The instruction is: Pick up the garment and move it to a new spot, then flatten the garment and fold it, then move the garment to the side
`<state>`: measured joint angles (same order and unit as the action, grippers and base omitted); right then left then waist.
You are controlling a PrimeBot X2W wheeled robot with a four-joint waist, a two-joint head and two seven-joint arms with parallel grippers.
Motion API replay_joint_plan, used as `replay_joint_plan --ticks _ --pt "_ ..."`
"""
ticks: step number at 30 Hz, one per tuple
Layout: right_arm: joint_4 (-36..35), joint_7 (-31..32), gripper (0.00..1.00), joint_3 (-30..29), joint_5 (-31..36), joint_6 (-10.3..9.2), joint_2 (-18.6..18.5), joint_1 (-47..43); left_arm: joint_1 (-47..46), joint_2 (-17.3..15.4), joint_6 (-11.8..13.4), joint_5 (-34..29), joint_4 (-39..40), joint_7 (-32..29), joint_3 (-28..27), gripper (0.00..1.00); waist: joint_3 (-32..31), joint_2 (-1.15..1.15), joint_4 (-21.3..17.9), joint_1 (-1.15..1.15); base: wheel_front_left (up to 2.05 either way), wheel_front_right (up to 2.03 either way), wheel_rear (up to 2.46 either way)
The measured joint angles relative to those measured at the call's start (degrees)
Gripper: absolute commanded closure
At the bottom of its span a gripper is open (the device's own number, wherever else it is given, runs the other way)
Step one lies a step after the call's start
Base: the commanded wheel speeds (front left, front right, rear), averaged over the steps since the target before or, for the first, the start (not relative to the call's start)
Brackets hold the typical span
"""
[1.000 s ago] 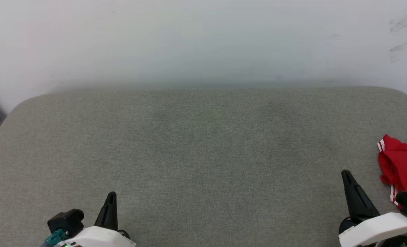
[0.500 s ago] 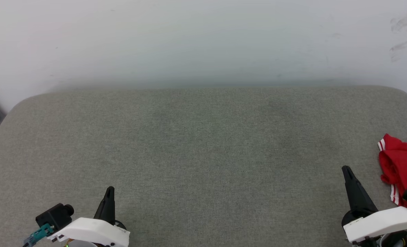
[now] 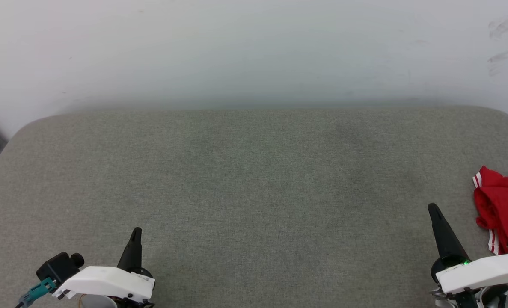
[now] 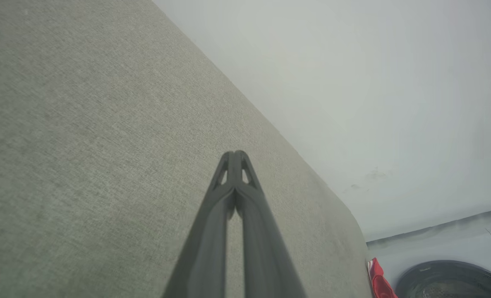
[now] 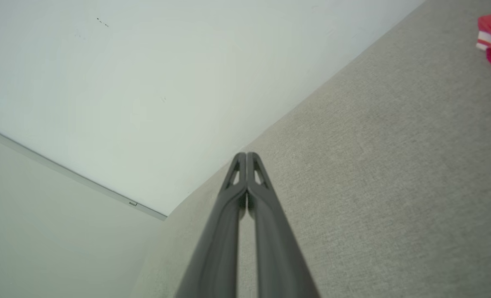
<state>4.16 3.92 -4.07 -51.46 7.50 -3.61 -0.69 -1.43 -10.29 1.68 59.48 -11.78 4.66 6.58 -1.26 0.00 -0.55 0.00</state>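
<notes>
The garment [image 3: 500, 205] lies on the counter [image 3: 254, 179] at its right edge, just right of the right tool [image 3: 432, 210]. The left tool [image 3: 137, 233] is over the near left, well apart from both. A wall [image 3: 254, 51] stands behind the counter

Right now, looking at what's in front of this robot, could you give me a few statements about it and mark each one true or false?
1. The red shirt lies crumpled at the right edge of the grey surface. True.
2. The right fingers are holding the shirt. False: they are pressed together on nothing, with the shirt off to one side.
3. The left fingers are spread wide open. False: they are shut together, empty.
4. A pale wall stands behind the grey surface. True.
</notes>
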Motion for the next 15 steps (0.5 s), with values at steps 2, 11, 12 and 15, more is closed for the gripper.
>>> replay_joint_plan --ticks 2,11,12,15 --pt "0.26 0.09 1.0 -0.04 -1.34 -0.01 0.01 0.38 -0.04 0.19 -0.25 1.2 -0.04 -0.41 -0.42 1.0 0.04 0.0 0.01 0.0 0.0 0.0 0.0" --pt "1.78 0.25 1.0 -0.35 -7.38 -0.01 0.04 1.09 -0.45 1.29 -1.68 6.12 -0.43 -1.97 -2.21 1.0 0.2 0.0 0.08 0.0 0.0 0.0 0.0" --pt "1.94 0.31 1.0 -0.4 -8.0 -0.01 0.05 1.35 -0.54 1.42 -1.8 6.6 -0.45 -2.04 -2.4 1.0 0.22 0.0 0.08 0.0 0.0 0.0 0.0" --pt "2.35 0.57 1.0 -0.51 -9.99 -0.01 0.07 1.7 -1.01 1.65 -2.19 8.16 -0.52 -2.56 -3.05 1.0 0.27 0.0 0.1 0.0 0.0 0.0 0.0"
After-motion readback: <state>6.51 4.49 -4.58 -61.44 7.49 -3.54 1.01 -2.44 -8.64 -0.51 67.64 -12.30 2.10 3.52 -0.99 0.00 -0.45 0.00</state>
